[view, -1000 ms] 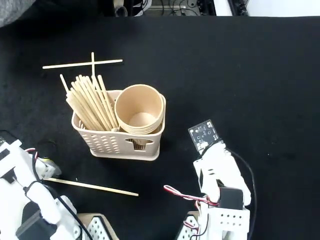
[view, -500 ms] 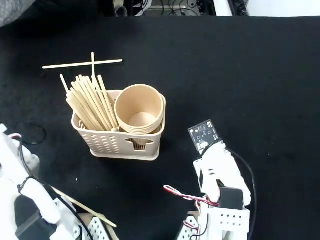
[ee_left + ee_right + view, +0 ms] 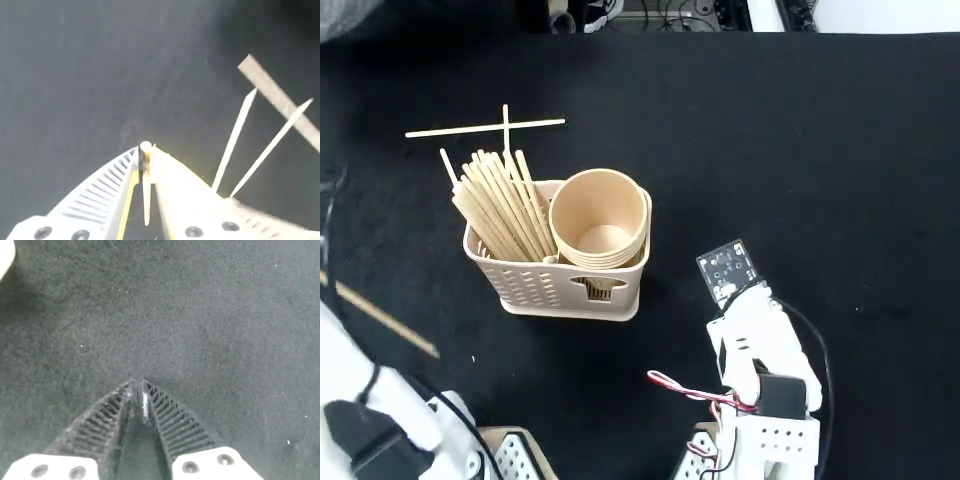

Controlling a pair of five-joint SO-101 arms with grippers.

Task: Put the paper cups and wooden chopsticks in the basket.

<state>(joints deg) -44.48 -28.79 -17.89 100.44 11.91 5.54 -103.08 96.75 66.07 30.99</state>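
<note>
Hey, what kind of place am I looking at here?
Probably a robotics lab bench or hobby workspace rather than a kitchen: a small white robot arm with exposed wiring sits at a black-cloth table, and the basket of chopsticks looks like a practice prop.

The right hand (image 3: 136, 390) is ribbed, its white arm (image 3: 760, 345) trailing red wires (image 3: 685, 391).

Even, diffuse light, faint shadows on black table (image 3: 800, 150)

Beige perforated basket (image 3: 555, 285); tan cups (image 3: 600, 215); pale chopstick (image 3: 145, 200); black table (image 3: 800, 150).
</note>
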